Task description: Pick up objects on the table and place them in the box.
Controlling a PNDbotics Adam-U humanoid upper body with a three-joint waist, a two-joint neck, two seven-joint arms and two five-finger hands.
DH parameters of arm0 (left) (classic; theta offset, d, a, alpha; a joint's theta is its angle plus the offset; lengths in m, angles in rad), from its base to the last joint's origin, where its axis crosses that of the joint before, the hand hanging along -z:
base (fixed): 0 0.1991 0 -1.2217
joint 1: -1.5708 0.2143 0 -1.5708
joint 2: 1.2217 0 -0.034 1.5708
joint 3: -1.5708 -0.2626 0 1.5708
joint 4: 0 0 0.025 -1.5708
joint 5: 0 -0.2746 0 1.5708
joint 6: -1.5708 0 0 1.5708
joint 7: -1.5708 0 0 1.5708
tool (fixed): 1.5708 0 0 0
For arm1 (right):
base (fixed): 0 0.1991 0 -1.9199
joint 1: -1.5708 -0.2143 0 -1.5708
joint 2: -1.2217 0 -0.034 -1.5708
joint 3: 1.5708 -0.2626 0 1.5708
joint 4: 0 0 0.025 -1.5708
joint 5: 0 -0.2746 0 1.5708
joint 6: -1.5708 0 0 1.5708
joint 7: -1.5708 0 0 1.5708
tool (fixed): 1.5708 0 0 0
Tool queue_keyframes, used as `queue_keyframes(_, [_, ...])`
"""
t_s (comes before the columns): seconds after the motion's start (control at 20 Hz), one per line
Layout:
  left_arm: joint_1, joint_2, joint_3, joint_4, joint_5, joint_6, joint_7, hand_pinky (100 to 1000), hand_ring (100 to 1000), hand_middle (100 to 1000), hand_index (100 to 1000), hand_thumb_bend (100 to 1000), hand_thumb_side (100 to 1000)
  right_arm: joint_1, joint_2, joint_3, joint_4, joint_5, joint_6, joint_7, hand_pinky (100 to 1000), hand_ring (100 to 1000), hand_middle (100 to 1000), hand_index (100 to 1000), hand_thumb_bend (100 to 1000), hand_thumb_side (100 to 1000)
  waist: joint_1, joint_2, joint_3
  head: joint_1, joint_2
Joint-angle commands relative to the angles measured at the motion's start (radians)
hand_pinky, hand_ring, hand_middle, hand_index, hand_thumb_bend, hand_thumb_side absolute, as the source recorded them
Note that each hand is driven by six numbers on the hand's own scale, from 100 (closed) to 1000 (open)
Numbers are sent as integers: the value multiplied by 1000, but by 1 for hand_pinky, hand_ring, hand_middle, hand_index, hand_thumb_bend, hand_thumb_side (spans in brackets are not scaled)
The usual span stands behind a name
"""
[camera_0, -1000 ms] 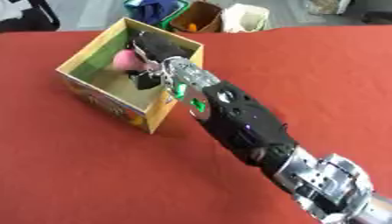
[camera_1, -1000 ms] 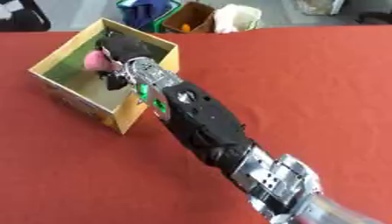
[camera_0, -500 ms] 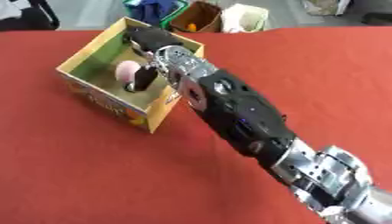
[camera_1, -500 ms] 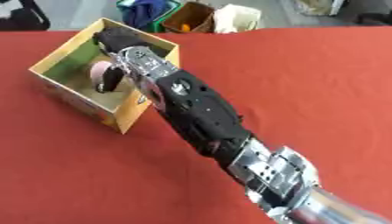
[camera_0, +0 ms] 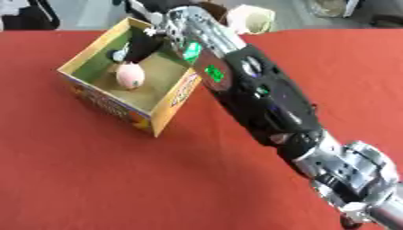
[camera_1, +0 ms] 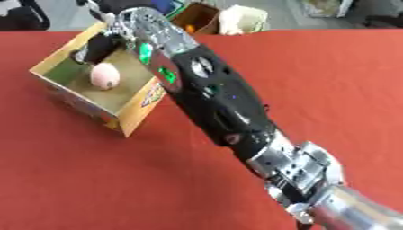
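Box holds a pink egg-shaped object; right hand partly hidden.

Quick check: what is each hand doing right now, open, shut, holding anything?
Right hand: raised over the yellow cardboard box, above the pink egg-shaped object; its fingers cannot be told.
Left hand: not in view.

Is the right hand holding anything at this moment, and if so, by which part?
Nothing appears held: the pink egg-shaped object lies on the floor of the cardboard box, below the right hand.
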Motion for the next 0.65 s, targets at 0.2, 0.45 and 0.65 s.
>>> queue_keyframes(0.2, [-13,17,10,-19,-11,2,5,210,251,237,335,100,486,122,-154,-100,-454,-269,140,-203,361,617,570,809,161,586,4,-15,-13,18,-9])
queue_keyframes(0.45, [-18,16,12,-22,-14,3,5,210,251,237,335,100,485,269,-208,-193,-547,-584,86,-525,406,649,605,788,100,614,6,-10,-30,35,-12])
queue_keyframes(0.65, [-19,18,18,-26,-19,5,11,210,251,238,335,100,486,398,-248,-239,-549,-744,-22,-682,462,683,642,795,100,620,8,-8,-40,44,-14])
